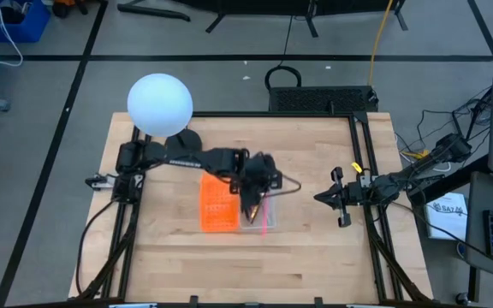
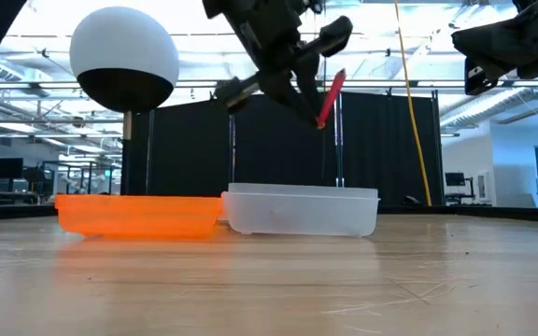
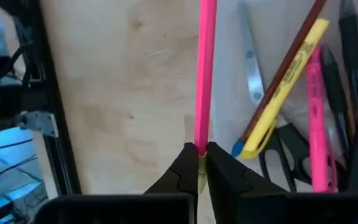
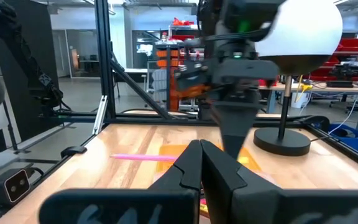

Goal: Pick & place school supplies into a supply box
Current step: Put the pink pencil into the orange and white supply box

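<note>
High: left gripper (image 1: 252, 205) over the supply box's clear half (image 1: 259, 216), orange half (image 1: 219, 205) alongside. Right gripper (image 1: 330, 198) idle near the table's right edge.
Low: pink pencil (image 2: 330, 97) held tilted above the box.
Left wrist: jaws pinching the pencil; scissors (image 3: 278, 146) and yellow pen (image 3: 284, 90) lie in the box.
Right wrist: jaws pressed together.

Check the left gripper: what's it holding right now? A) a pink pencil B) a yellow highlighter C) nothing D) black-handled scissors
A: in the left wrist view the left gripper is shut on the end of a pink pencil; the scissors and the yellow pen already lie in the clear half of the supply box, over which the low view shows the pencil held in the air.
</note>
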Motion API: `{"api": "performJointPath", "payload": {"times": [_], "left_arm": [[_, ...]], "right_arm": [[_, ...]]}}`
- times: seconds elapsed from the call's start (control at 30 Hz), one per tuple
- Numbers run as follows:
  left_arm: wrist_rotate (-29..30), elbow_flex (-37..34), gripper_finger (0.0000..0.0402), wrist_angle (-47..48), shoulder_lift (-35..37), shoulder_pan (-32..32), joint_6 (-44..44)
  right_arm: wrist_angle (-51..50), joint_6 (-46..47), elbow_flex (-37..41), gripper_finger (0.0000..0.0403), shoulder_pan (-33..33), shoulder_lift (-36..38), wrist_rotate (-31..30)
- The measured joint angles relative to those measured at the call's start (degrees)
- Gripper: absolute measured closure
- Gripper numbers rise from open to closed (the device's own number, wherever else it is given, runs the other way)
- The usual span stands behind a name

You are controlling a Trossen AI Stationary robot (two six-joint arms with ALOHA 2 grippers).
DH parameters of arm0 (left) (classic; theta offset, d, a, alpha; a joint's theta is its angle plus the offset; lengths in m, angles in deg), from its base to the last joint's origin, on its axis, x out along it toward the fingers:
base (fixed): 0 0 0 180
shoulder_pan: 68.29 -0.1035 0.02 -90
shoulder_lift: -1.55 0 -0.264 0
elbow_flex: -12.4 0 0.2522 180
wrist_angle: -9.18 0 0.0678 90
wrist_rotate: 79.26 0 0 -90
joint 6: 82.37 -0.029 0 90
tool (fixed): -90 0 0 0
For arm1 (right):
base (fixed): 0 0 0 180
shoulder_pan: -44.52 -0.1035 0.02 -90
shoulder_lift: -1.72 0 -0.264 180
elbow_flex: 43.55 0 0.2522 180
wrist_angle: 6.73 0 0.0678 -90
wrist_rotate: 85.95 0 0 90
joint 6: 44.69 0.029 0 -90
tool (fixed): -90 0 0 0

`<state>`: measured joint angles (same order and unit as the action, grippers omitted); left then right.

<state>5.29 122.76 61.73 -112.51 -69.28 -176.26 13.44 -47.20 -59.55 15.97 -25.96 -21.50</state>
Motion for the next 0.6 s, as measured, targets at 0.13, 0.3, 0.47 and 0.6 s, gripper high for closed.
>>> {"api": "performJointPath", "payload": {"times": [0.13,0.3,0.47,0.6], "left_arm": [[-3.97,-0.02,0.0389,-0.35,0.00,-3.00,0.40],[-6.26,-0.13,0.0385,-1.64,-1.43,-3.81,0.59],[-6.96,-0.24,0.0385,-3.00,-4.54,-4.23,-0.52],[-6.68,-0.31,0.0389,-3.04,-5.71,-6.35,-0.23]], "right_arm": [[0.04,-0.16,-0.02,0.0403,0.01,0.00,-0.16],[0.09,-1.85,0.00,0.0403,0.00,0.00,-0.22],[1.18,-4.64,-0.02,0.0403,0.08,-0.11,-2.54],[1.46,-5.96,0.00,0.0403,0.08,-0.33,-3.30]]}}
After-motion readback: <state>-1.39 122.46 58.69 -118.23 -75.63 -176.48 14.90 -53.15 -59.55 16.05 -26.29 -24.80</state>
